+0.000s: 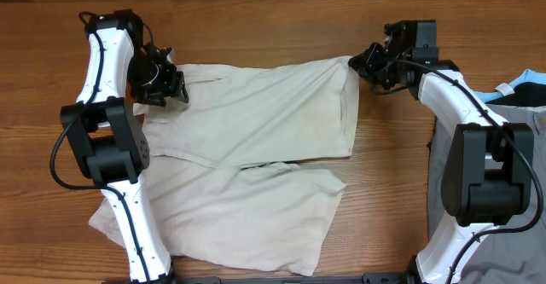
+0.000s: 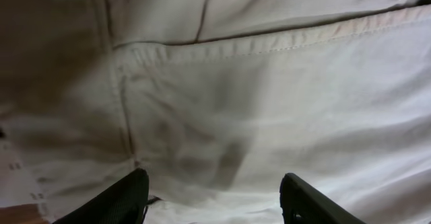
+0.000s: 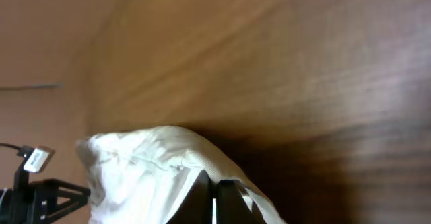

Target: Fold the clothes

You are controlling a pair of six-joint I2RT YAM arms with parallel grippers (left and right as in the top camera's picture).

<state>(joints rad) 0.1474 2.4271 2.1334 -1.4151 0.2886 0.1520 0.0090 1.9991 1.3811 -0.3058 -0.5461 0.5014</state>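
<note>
The shorts (image 1: 256,113) lie spread on the bench (image 1: 388,199), in its middle; the left end effector (image 1: 160,86) sits over the shorts' far left corner, above the cloth; the right end effector (image 1: 365,62) is at their far right corner, with that corner between its fingers; a second garment (image 1: 439,199) lies to the right of the shorts, apart from them, under the right arm's base; a third garment (image 1: 522,92) lies farther right of the shorts, behind the second.
</note>
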